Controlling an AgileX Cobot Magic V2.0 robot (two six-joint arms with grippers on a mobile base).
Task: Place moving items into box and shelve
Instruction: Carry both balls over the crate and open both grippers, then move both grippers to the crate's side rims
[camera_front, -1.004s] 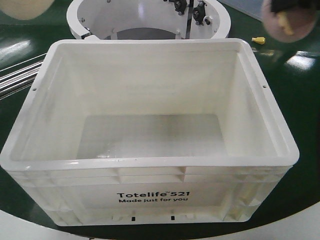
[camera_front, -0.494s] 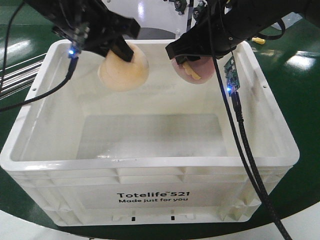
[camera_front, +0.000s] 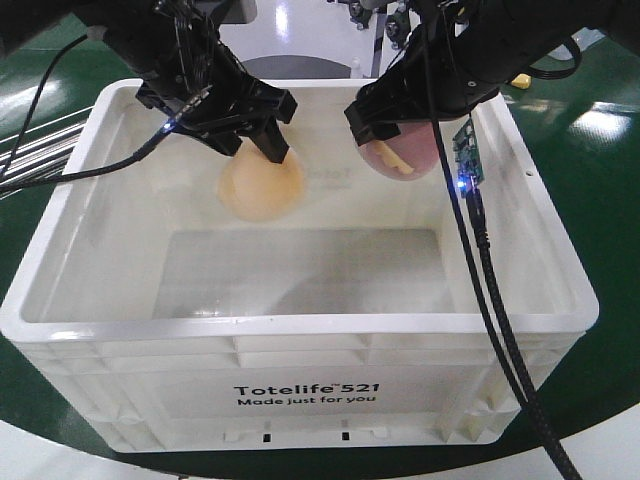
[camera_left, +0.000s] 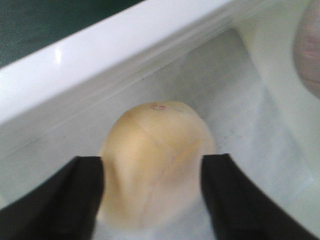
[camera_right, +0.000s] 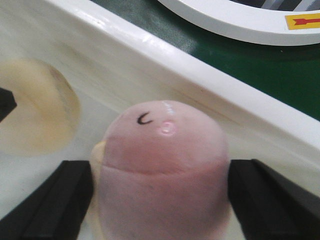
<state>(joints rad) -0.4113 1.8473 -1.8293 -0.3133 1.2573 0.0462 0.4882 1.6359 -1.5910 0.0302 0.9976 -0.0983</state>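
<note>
Inside the far half of the white box (camera_front: 300, 325), the left gripper (camera_front: 250, 150) pinches the tan lump (camera_front: 262, 190) at 11 o'clock. The right gripper (camera_front: 400, 125) pinches the pink lump (camera_front: 408, 158) at 1 o'clock, near the rim. Released this high, either could bounce or collide. Since 0.5 s ago, the tan lump has sunk lower.

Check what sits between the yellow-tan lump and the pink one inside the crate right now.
Nothing. In the front view the gap between the yellow-tan lump and the pink lump shows only the white crate's bare back wall; they hang apart.
</note>
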